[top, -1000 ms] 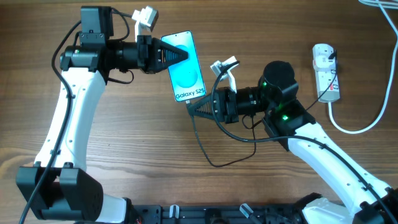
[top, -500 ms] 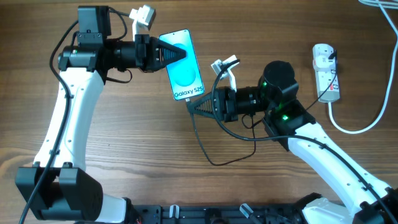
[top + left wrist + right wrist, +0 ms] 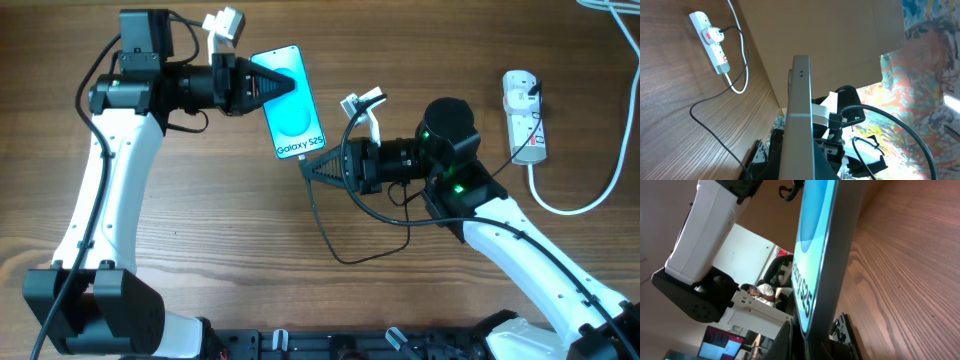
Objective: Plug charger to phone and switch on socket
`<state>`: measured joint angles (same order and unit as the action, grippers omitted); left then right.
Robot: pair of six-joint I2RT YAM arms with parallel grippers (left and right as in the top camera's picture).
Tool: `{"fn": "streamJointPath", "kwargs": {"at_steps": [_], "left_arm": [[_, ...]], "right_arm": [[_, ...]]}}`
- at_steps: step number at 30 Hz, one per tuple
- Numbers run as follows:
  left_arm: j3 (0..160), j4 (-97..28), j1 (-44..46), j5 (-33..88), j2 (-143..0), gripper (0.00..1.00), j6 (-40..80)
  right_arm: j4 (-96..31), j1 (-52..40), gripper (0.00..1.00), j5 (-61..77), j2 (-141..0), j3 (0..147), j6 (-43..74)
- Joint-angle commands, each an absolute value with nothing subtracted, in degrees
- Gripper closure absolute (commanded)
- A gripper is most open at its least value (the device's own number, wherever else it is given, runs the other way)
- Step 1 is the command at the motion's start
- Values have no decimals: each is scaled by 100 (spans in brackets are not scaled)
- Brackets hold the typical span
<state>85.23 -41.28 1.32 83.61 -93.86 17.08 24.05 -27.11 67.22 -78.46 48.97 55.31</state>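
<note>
My left gripper is shut on the upper part of the phone and holds it tilted above the table, blue screen up. In the left wrist view the phone shows edge-on. My right gripper sits at the phone's bottom edge, shut on the end of the charger, whose thin black cable loops down over the table. The connector tip shows just past the fingers. In the right wrist view the phone's bottom end stands just beyond my fingertips. The socket lies at the far right.
A thick white cord curves from the socket toward the right edge. The socket and black cable also show in the left wrist view. The wooden table carries nothing else.
My left gripper has carried the phone slightly left and up. The right gripper has stayed almost still at the phone's bottom edge.
</note>
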Motion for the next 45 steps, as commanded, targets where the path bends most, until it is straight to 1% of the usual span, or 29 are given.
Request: {"fn": "streamJointPath", "kwargs": {"at_steps": [1,15,20,45], "left_arm": [[8547,-4112,110,8549,-9299,96,1848],[8547,-4134,128,8637,-9299,96,1841],[8547,-4134,128,8635,-9299,96,1824],[8547,-4132,126,8654,-9299,96,1826]], "right_arm": [[2445,-2692,95,6541,-7854,4901,5575],[2497,-2679,96,6340,-7854,4901,5673],[2744,-2637,95,6431,-7854,4901,5765],[2606,-2637,96,6580,-7854,4901,5675]]}}
